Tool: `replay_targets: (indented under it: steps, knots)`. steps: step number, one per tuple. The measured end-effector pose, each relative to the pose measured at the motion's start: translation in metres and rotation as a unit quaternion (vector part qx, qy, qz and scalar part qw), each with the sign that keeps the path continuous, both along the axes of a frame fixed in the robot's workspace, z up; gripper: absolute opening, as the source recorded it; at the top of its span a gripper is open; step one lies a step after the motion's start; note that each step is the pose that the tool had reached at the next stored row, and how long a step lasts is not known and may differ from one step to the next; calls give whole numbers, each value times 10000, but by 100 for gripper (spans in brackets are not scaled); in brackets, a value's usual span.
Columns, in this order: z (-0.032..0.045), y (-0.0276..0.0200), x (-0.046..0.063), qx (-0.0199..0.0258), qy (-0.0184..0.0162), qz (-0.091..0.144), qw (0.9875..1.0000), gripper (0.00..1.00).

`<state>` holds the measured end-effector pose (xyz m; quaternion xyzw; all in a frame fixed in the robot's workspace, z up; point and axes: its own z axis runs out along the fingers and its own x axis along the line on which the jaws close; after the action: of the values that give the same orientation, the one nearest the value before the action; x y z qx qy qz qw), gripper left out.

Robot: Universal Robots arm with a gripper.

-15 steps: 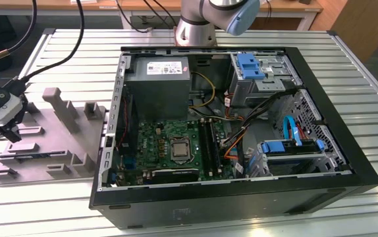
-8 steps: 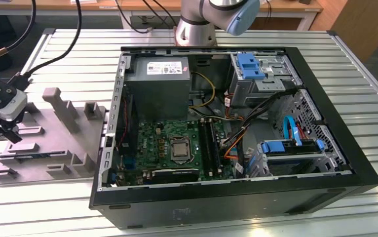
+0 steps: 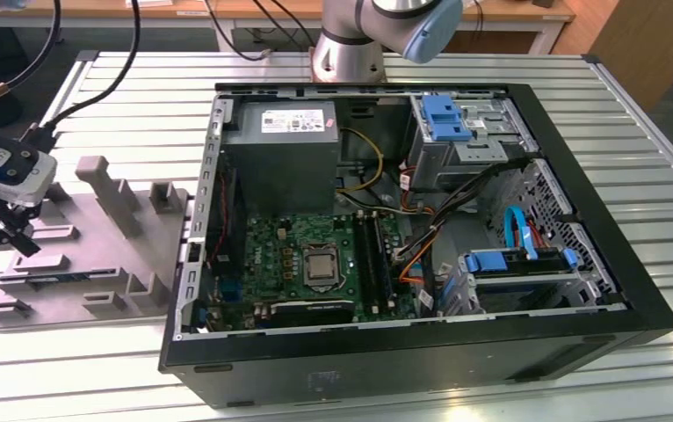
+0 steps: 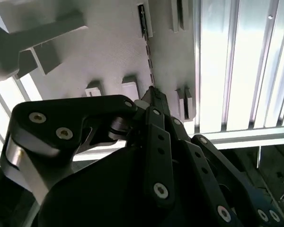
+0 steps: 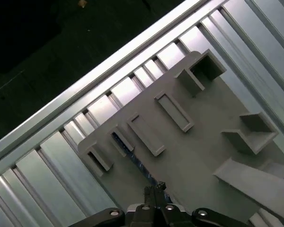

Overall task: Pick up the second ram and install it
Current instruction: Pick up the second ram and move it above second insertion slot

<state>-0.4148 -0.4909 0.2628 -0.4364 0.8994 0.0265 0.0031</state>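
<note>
Black linkage bars of my gripper [image 4: 153, 94] sit closest in the second wrist view, converging right over one end of the thin blue-green circuit-board ram stick [image 4: 150, 64]. The gripper is closed, but I cannot tell whether it is clamped on the stick. Ram is seated in a narrow slot of the grey plastic holder block [image 3: 108, 251], which lies on the slatted aluminium worktop [image 3: 641, 114] by its edge at the exterior view's left. Open black computer case [image 3: 430, 356] stands just beside the holder.
</note>
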Motion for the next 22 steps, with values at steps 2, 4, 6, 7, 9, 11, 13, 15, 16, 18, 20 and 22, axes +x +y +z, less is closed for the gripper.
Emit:
replay_targets:
  steps: [2,4,6,7,9,11,13,15,16,18,20,22]
  knots:
    - [-9,0,0,0,0,188,9998,11]
    - [-18,0,0,0,0,365,9993,11]
    - [-26,0,0,0,0,548,9985,11]
    - [-31,0,0,0,0,637,9980,11]
    - [-41,0,0,0,0,822,9966,11]
    - [-49,0,0,0,-1,1002,9950,11]
    - [-59,0,0,0,-2,1180,9930,11]
    - [-68,0,0,0,-3,1367,9906,11]
    - [-73,0,0,0,-3,1453,9894,11]
    - [-82,0,0,0,-4,1631,9866,11]
    - [-91,0,0,0,-6,1808,9835,11]
    - [-101,0,1,0,-7,1993,9799,11]
